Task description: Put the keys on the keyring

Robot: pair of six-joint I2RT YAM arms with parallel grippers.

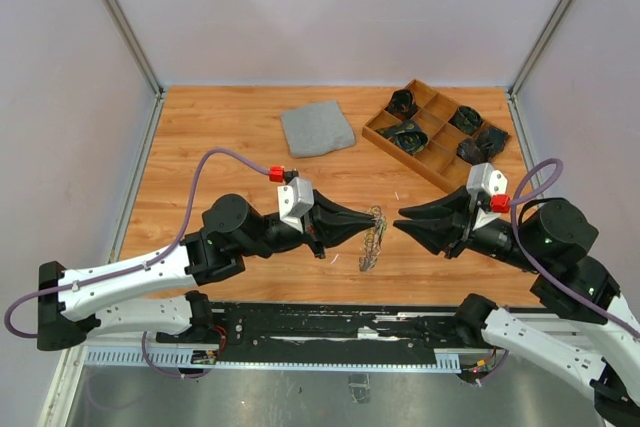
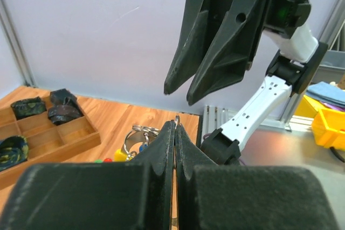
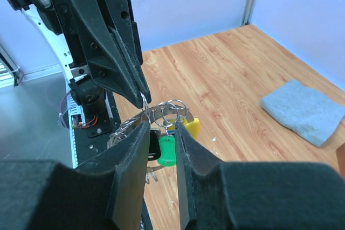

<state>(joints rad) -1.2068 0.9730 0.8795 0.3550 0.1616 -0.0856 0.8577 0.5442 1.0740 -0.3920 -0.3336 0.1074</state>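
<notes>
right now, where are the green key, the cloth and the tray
green key [image 3: 167, 152], right wrist view, on its plastic head
cloth [image 1: 317, 129], top view, on its middle
tray [image 1: 409, 160], top view, on its near wall

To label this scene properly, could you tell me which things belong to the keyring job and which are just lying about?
Job: the keyring, pinched in the left hand; the keys.
Lying about: the grey cloth; the wooden tray.
</notes>
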